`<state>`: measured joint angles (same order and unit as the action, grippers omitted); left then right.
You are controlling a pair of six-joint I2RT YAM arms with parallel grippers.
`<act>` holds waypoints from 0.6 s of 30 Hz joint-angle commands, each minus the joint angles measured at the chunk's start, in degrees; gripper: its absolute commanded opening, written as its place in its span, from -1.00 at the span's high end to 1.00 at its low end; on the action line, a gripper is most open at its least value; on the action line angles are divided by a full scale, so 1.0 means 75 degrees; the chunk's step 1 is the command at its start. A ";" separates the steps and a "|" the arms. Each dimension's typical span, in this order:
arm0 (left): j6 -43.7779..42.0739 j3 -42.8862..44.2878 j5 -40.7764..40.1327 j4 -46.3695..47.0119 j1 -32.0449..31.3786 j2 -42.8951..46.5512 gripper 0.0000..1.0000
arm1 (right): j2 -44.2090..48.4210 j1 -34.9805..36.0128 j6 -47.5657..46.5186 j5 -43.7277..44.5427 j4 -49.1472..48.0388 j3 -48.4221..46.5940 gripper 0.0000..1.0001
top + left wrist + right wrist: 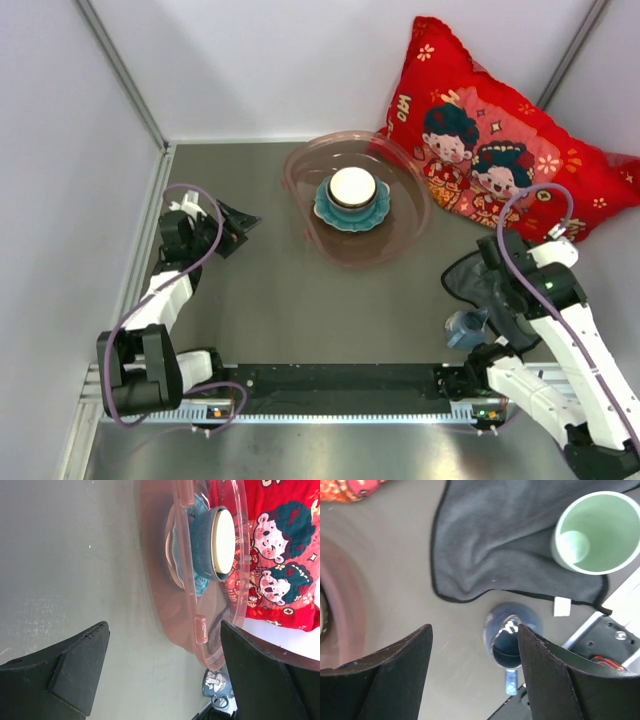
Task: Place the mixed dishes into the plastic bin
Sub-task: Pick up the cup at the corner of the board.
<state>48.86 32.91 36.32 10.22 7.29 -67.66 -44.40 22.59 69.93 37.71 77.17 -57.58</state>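
Observation:
The plastic bin [400, 235] sits at the table's middle back. It holds a teal scalloped plate [328, 214] with a blue bowl [352, 188], cream inside, on top. A small blue mug [510, 632] stands near the front right edge, handle toward the arm bases. My right gripper [474, 630] hangs open over it, its right finger [545, 670] overlapping the mug's rim and its left finger well apart. A pale green cup [597, 532] rests on the dark grey cloth. My left gripper [164, 630] is open and empty, left of the bin [200, 630].
The dark grey cloth [510, 535] lies behind the mug [465, 328]. A red cartoon-print pillow [490, 150] leans at the back right behind the bin. White walls close the left and back. The black rail [340, 385] runs along the front.

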 commanded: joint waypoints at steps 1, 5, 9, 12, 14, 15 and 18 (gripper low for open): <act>0.0071 0.0277 0.0162 0.0571 -0.0046 -0.0131 -0.91 | -0.0021 -0.0994 -0.1049 -0.0468 0.0951 -0.0163 -0.36; 0.0106 0.0242 0.0209 0.0653 -0.0046 -0.0190 -0.91 | -0.0197 -0.1943 -0.1835 -0.0903 0.0341 -0.0045 -0.36; 0.0141 0.0218 0.0232 0.0747 -0.0046 -0.0260 -0.91 | -0.0045 -0.2916 -0.2537 -0.1441 -0.0128 0.0084 -0.36; 0.0176 0.0218 0.0244 0.0805 -0.0046 -0.0319 -0.91 | -0.0056 -0.3993 -0.3157 -0.2109 -0.0549 0.0247 -0.36; 0.0188 0.0218 0.0244 0.0817 -0.0046 -0.0330 -0.91 | -0.0126 -0.4720 -0.3452 -0.2660 -0.0819 0.0388 -0.36; 0.0200 0.0218 0.0244 0.0852 -0.0046 -0.0354 -0.91 | -0.0150 -0.4885 -0.3639 -0.2905 -0.0878 0.0412 -0.36; 0.0247 0.0206 0.0302 0.0922 -0.0046 -0.0401 -0.91 | -0.0232 -0.5156 -0.3758 -0.2966 -0.0996 0.0377 -0.36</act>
<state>50.06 32.91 37.08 13.28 7.09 -70.06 -45.63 -13.37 46.72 20.10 73.43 -54.65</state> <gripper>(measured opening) 0.957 0.680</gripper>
